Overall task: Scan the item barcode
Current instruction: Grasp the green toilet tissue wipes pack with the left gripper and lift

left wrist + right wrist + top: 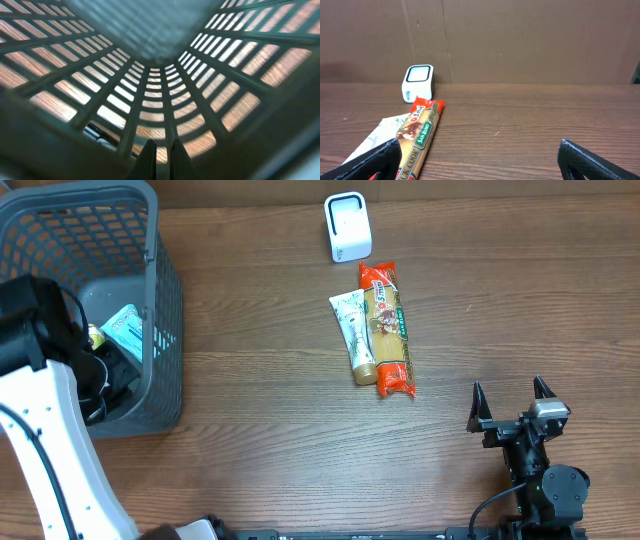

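The left gripper [161, 155] is clenched empty inside the basket [168, 300] at the left edge of the counter [260, 430]; the teal packet [125, 330] lying there could be missed, or its wall struck. The right gripper [508, 392] is held released near the front edge.

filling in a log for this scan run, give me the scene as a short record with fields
scanner: white scanner, upright at the far side
items out: pasta packet and tube, lying side by side just in front of the scanner
basket: grey basket at the left, teal packet inside
left arm: left end effector shut, down inside the basket
right arm: right end effector open, empty, well apart from the items
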Robot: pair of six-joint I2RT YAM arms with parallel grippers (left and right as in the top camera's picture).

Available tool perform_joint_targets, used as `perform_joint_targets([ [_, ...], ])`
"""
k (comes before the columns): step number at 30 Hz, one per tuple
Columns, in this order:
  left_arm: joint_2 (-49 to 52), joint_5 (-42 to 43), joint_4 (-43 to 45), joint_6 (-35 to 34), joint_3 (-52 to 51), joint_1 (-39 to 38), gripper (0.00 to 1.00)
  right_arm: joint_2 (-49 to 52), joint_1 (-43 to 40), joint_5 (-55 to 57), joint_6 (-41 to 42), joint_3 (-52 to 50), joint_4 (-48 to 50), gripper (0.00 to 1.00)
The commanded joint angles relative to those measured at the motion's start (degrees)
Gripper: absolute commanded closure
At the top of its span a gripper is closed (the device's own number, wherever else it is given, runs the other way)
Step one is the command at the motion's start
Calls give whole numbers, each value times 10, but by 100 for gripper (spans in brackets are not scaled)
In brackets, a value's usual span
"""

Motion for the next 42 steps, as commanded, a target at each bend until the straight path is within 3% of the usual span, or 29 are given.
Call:
perform_joint_targets([
  [1, -40, -23, 22, 3, -8, -3, 96, -5, 2, -3, -7, -6, 2, 0],
  [8, -11, -43, 250, -21, -9, -3, 96, -5, 2, -3, -7, -6, 2, 0],
  [10, 17, -36, 309, -24, -9, -3, 91, -5, 2, -3, -7, -6, 2, 0],
  [11, 28, -35, 323, -24, -9, -3, 79, -5, 2, -3, -7, -6, 2, 0],
  [13, 64, -20, 350, -24, -9, -4, 0, -5, 2, -3, -7, -6, 2, 0],
  [16, 116, 10, 372, -24, -9, -4, 0, -5, 2, -3, -7, -6, 2, 0],
  [22, 216, -16, 402, -24, -9, -4, 0, -5, 2, -3, -7, -6, 2, 0],
  [32, 294, -18, 415, -23, -9, -4, 1, -5, 2, -3, -7, -6, 2, 0],
  [35, 315, -17, 416, -22, -9, -4, 7, -5, 2, -3, -7, -6, 2, 0],
  [38, 330, -24, 410, -26, -9, -4, 23, -5, 2, -3, -7, -6, 2, 0],
  [42, 350, -31, 411, -28, -9, -4, 21, -5, 2, -3, -7, -6, 2, 0],
])
